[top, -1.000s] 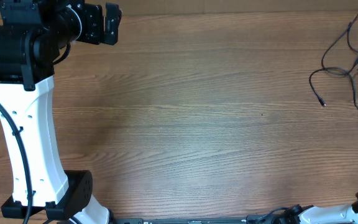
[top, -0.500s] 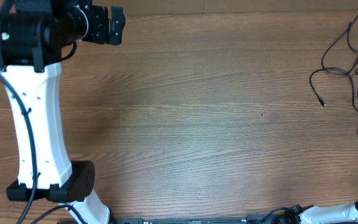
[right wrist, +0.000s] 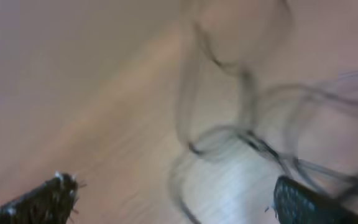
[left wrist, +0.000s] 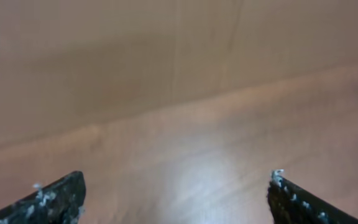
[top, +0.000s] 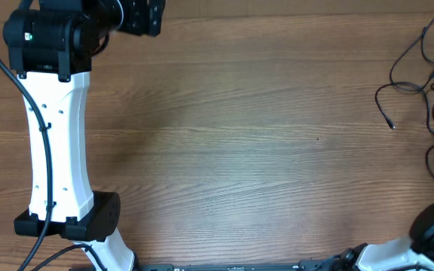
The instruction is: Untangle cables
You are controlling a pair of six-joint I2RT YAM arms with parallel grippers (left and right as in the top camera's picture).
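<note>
Mid table point(top: 262, 150) free, cables point(top: 392, 77) crowd right edge

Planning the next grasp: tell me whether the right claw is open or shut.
Open: the right claw has its fingertips far apart, at the wrist view's bottom corners.

Nothing readable in any view: no lettering, label, brand mark or number to be made out, whether beside the pincers, ahead of them or behind them.
</note>
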